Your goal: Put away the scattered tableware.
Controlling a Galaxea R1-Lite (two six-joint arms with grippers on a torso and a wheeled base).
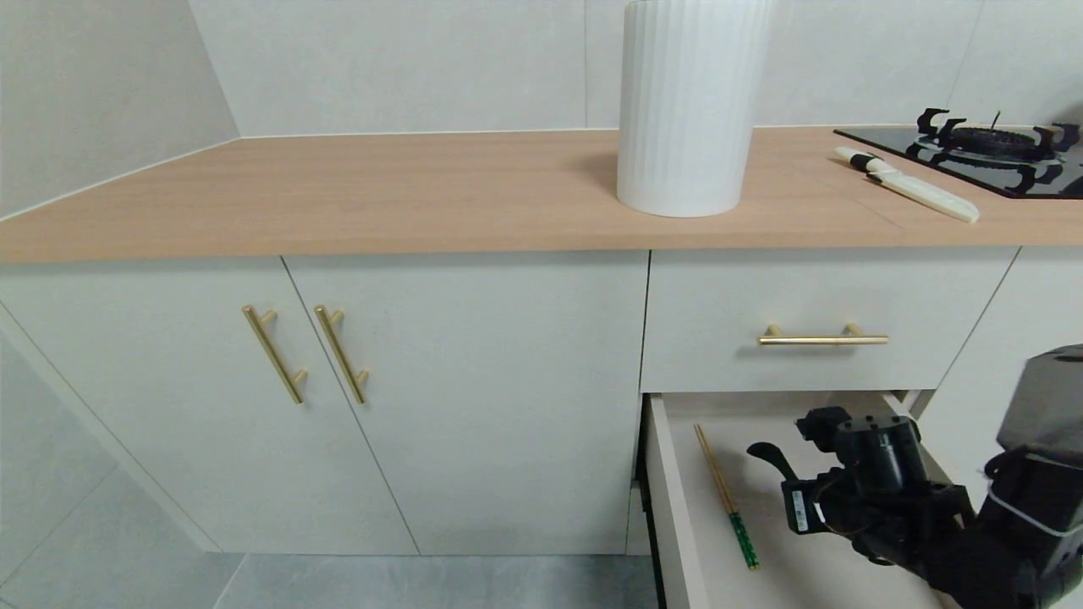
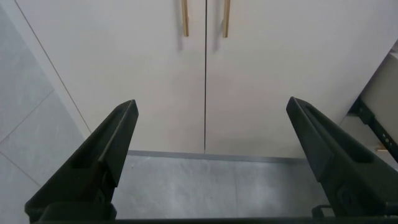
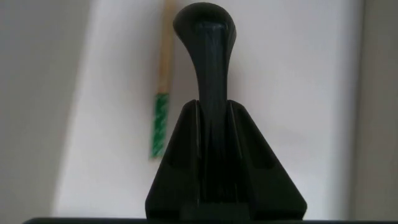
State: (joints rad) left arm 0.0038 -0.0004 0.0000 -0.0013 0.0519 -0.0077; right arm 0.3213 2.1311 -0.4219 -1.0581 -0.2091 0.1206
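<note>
Fingers (image 3: 180, 168) of the right gripper (image 3: 213, 109) are closed on a dark, round-ended utensil (image 3: 205, 37), judged to be a spoon. It is held over the open drawer (image 1: 670, 507) at the lower right of the head view. Chopsticks (image 1: 726, 501) are noted lying in the drawer, near the utensil's tip. The left gripper (image 2: 211, 112) is spread wide with nothing between its fingers, and is pointed at the cabinet doors (image 2: 267, 74) above the floor (image 2: 205, 186).

Risks:
- The utensil is gripped by one end only, so a swivel or slip is judged possible.
- A release from height could bounce it onto the chopsticks or the drawer rim.
- The knife (image 1: 909, 186), flat on the worktop (image 1: 381, 194) at upper right, could be nudged toward the hob (image 1: 990, 148).

Surface and room: the worktop is wood-toned, a white ribbed container (image 1: 685, 110) is placed at upper centre, and the walls are pale tile.
</note>
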